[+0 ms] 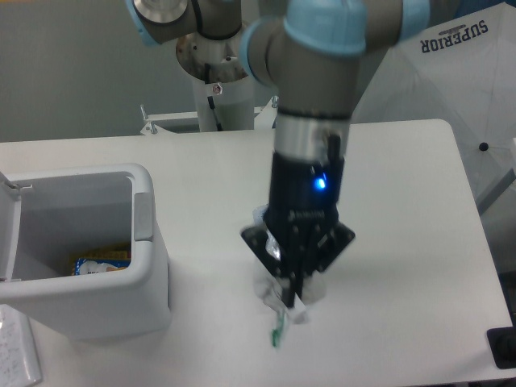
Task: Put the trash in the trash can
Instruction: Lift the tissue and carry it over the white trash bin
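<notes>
White table (403,201), bottle (300,310) beneath tool (292,300)

Trash can (149,274) smooth white plastic; table (403,201) matt white; bottle (260,216) clear plastic.

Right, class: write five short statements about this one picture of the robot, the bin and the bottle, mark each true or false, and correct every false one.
1. The trash can stands at the left side of the table. True.
2. The trash can is shut by its lid. False: it is open, and its inside shows.
3. A yellow and blue packet lies inside the trash can. True.
4. The gripper hangs over the trash can. False: it is to the right of the can, over the plastic bottle on the table.
5. The plastic bottle is in full view. False: the arm and gripper hide most of it.
</notes>
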